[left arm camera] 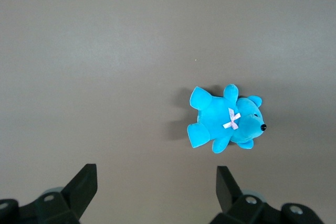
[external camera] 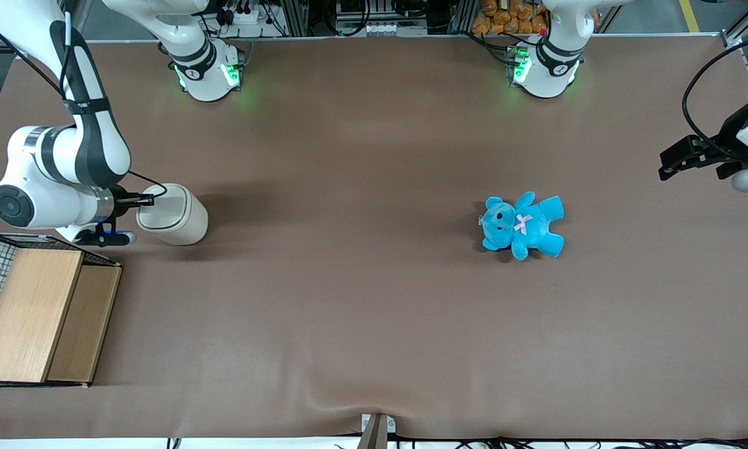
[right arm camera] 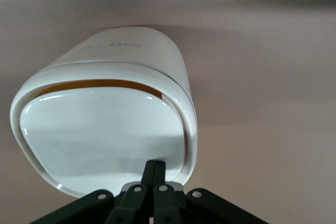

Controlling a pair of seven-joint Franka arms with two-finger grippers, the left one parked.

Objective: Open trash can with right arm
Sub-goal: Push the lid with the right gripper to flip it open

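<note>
The trash can [external camera: 177, 218] is a small cream-white bin standing on the brown table toward the working arm's end. My right arm [external camera: 68, 159] reaches in beside it. Its gripper [external camera: 151, 199] is shut, with nothing between the fingers, and the joined tips rest on the edge of the lid. In the right wrist view the gripper [right arm camera: 156, 165] touches the glossy lid [right arm camera: 100, 135] at the rim nearest the wrist. A thin orange gap [right arm camera: 100, 84] shows along the lid's farthest edge from the gripper, so the lid sits slightly tipped in the trash can [right arm camera: 131, 48].
A wire basket with a wooden top [external camera: 34, 312] stands nearer the front camera than the trash can, close beside the arm. A blue teddy bear [external camera: 523, 226] lies on the table toward the parked arm's end, the same teddy bear [left arm camera: 226, 121] seen from the left wrist.
</note>
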